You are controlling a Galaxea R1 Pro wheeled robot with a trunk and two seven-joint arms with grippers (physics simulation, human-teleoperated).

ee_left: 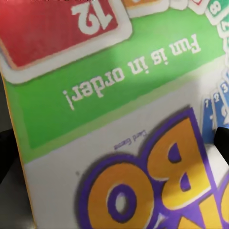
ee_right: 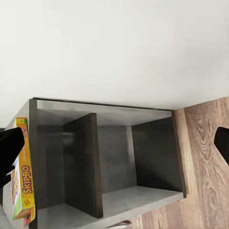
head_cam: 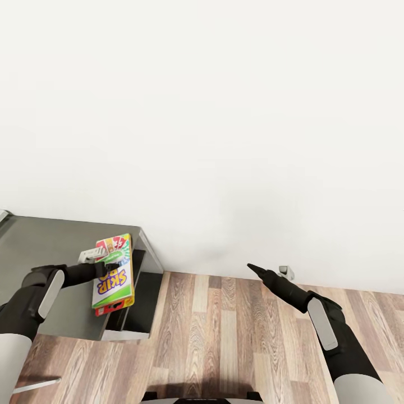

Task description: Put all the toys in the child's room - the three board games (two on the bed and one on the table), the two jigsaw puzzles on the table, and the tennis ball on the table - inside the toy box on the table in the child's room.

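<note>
A Skip-Bo board game (head_cam: 114,275), a flat box with a green, white and red lid, hangs over the right end of a grey cabinet (head_cam: 50,247). My left gripper (head_cam: 109,268) is open over its middle. In the left wrist view the lid (ee_left: 119,119) is very close, with a dark fingertip (ee_left: 222,138) at its edge. My right gripper (head_cam: 255,269) is held out over the wood floor, apart from the box. Its fingers (ee_right: 9,145) stand wide apart and open with nothing between them. The right wrist view catches the box's orange side (ee_right: 23,176).
The grey cabinet (ee_right: 114,157) has open compartments split by a dark divider (ee_right: 88,162) and stands against a plain white wall (head_cam: 224,112). Wood-plank floor (head_cam: 224,336) stretches to the right of it. A thin white bar (head_cam: 33,385) lies low on the left.
</note>
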